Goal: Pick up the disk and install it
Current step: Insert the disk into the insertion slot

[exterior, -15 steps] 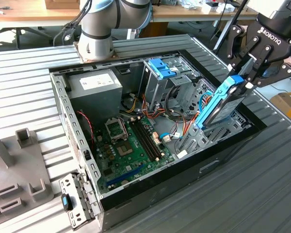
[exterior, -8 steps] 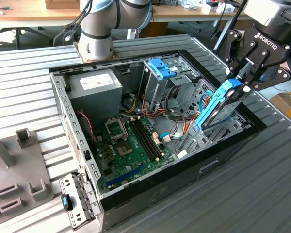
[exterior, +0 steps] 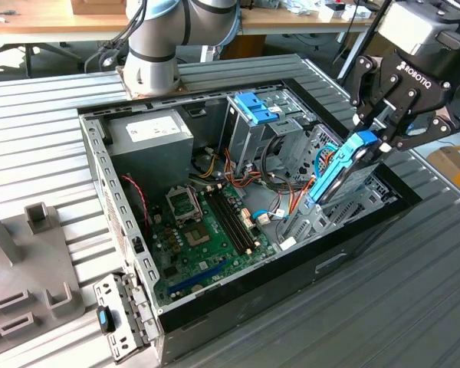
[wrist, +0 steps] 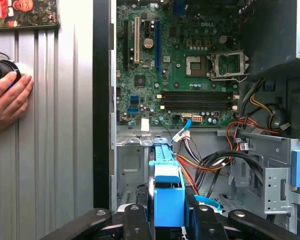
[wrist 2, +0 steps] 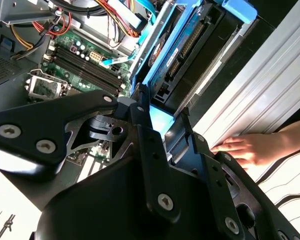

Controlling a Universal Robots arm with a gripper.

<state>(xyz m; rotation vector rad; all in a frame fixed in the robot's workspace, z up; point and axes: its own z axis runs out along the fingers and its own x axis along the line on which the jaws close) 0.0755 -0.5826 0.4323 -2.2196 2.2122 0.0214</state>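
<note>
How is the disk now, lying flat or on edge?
Standing on edge, tilted: the hand grips the disk by its upper blue end, and it slants down into the case.

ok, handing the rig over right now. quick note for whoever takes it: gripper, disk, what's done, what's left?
Gripper: shut on the disk, clamped on its blue end tab.
Disk: tilted, lower end down inside the computer case at the exterior view's right, upper end above the rim.
Done: disk picked up and at the case.
Left: disk not yet seated.
Note: a person's hand rests on the table beside the case.
</note>
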